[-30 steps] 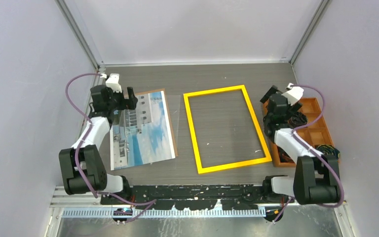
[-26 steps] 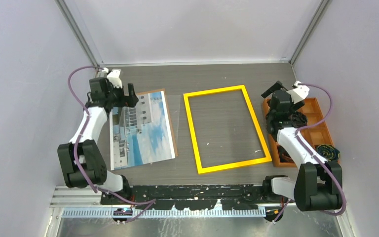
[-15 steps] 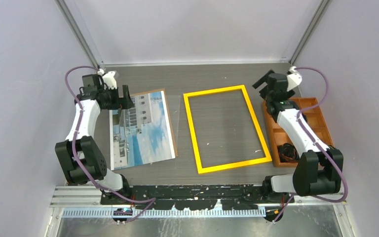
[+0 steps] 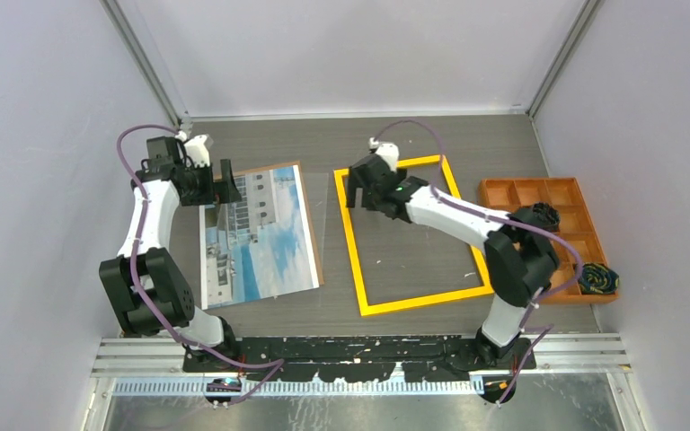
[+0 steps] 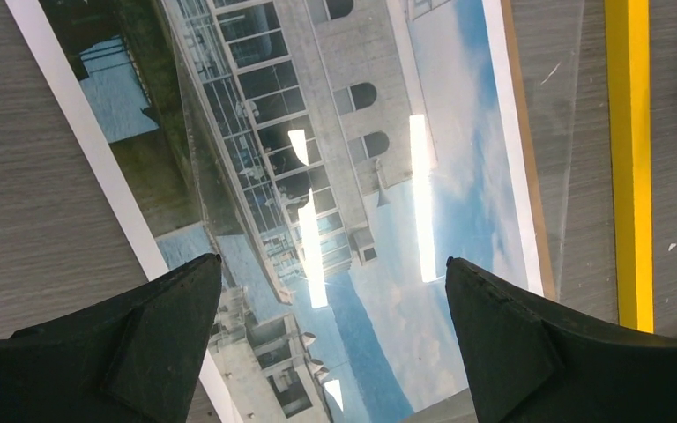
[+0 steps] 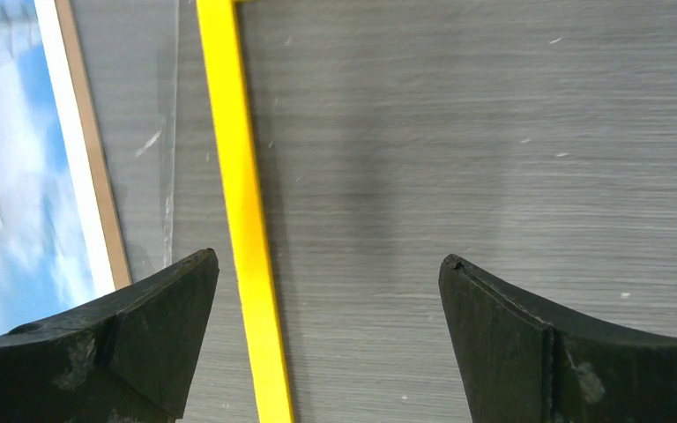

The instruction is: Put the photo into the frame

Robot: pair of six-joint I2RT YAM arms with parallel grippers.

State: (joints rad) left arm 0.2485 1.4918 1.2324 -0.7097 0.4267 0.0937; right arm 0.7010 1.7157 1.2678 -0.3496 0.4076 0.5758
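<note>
Pane (image 4: 323, 215) overlaps photo (image 4: 260, 238); orange tray (image 4: 570, 242) flanks frame (image 4: 427, 300); left gripper (image 5: 332, 264), right gripper (image 6: 328, 258) apart.

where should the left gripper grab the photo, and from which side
Grip the photo by its left long edge, coming from the left with the open left gripper. It lies flat; a clear sheet overlaps its right part and a brown board borders that side, so the left edge looks freest.

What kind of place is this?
Likely a robot test cell: plain grey walls enclose the table, a left arm and right arm stand at its edge, the frame and photo laid out.
</note>
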